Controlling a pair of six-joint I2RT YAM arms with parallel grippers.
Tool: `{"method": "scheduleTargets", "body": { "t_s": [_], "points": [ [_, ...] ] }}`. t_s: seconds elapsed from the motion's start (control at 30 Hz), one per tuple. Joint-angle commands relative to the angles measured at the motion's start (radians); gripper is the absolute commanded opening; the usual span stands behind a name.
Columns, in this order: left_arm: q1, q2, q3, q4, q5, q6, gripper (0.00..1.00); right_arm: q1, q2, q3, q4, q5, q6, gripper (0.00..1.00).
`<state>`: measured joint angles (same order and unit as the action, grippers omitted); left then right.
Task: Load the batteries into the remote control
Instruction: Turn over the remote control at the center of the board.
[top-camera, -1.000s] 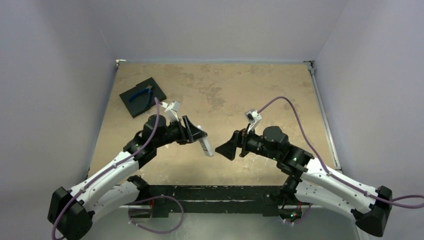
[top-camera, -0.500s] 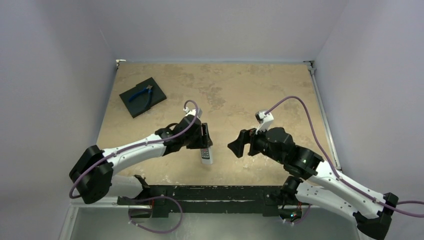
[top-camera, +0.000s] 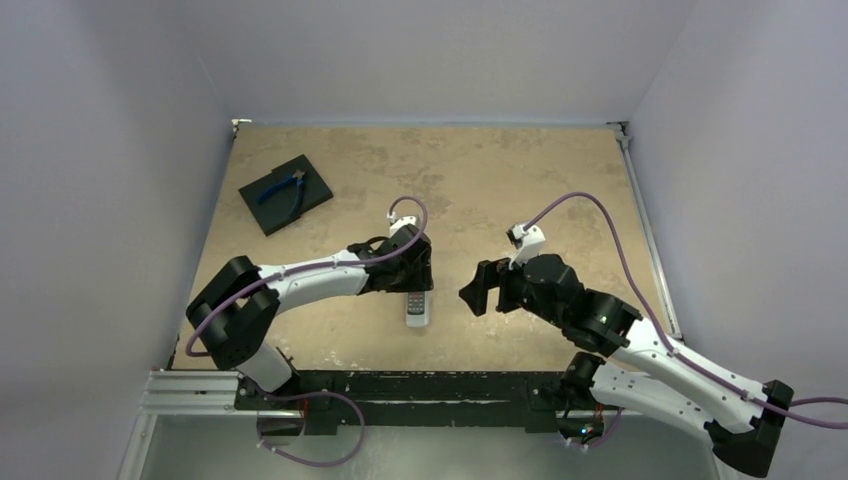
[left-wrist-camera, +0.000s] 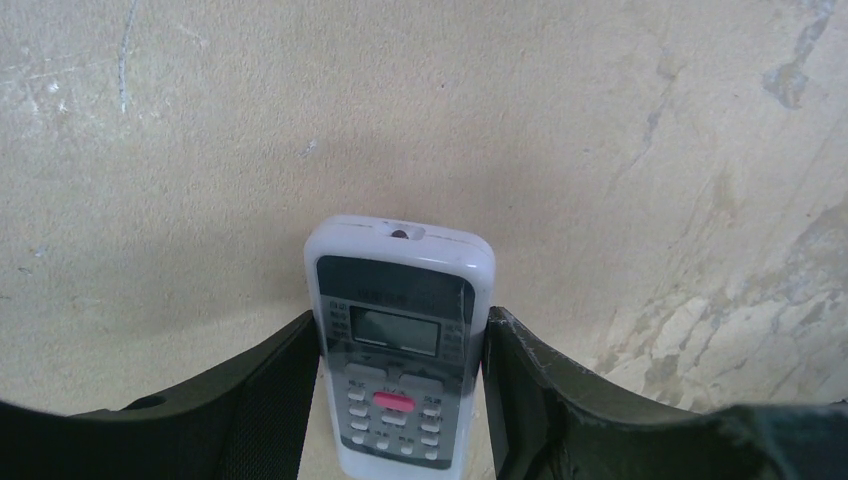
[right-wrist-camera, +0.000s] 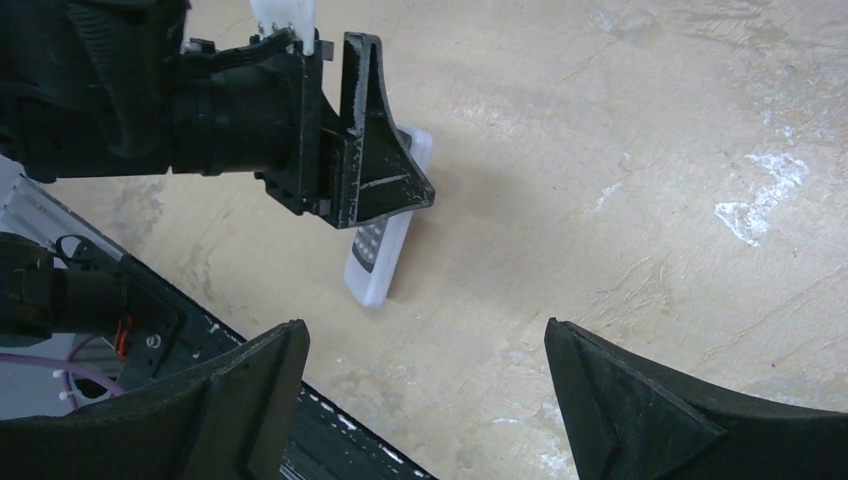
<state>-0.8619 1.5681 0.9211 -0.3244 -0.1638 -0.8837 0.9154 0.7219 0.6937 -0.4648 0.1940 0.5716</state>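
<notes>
Remote control: white rounded plastic slab, grey screen, pink btn, face up, clamped by its sides btwn the black wedge-shaped left fingers, near front-middle of the mottled tan desk. Right fingers gape wide, empty. Vs a sec ago: left arm's stretched out lower, remote brought down toward desk.

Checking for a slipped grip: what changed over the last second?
The left gripper kept hold of the remote and turned from pointing right to pointing toward the near edge. This lowered the remote, buttons up, toward the table as the arm stretched out low. The right gripper drew back slightly to the right, open and empty throughout. The pliers and pad did not move.
</notes>
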Motion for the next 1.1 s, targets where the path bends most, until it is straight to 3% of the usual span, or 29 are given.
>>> {"method": "scheduleTargets", "body": {
  "t_s": [0.0, 0.1, 1.07],
  "points": [
    [-0.007, 0.037, 0.039, -0.015, -0.035, -0.026, 0.19, -0.003, 0.006, 0.036, 0.006, 0.019, -0.009, 0.99],
    [-0.006, 0.052, 0.044, -0.009, -0.037, -0.029, 0.27, -0.003, 0.006, 0.036, 0.008, 0.012, -0.010, 0.99],
    [-0.005, 0.061, 0.018, 0.051, 0.020, -0.037, 0.68, -0.003, 0.030, 0.046, -0.003, -0.007, -0.001, 0.99]
  ]
}}
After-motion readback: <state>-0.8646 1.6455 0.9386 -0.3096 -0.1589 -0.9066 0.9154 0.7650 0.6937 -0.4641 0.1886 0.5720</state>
